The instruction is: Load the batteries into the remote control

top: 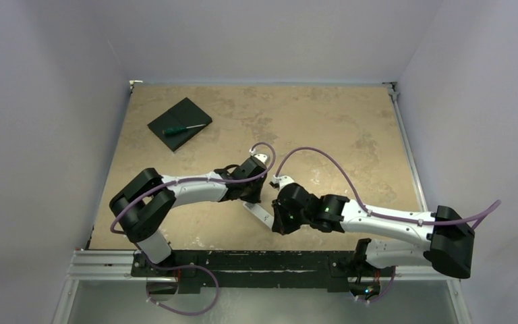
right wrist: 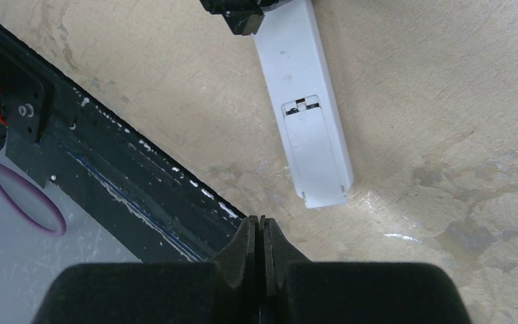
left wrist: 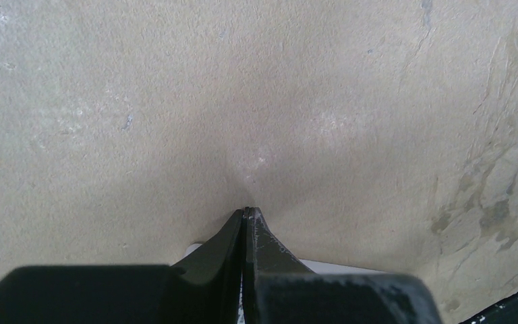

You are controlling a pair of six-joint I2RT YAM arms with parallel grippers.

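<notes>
1. Remote control (right wrist: 308,115): white, lies back up on the desk (top: 324,115), near the middle of the near edge, battery cover slid partly out.
2. Left gripper (left wrist: 247,212): fingers pressed together, empty, over the remote's far end; contact cannot be told.
3. Right gripper (right wrist: 262,221): fingers together, empty, near the remote's other end, apart from it.
4. Black pad (top: 180,123): far left corner, carrying 1 green-handled screwdriver (top: 185,128).

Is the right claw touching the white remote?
Apart. The right wrist view shows bare table between the shut right gripper and the remote control.
</notes>
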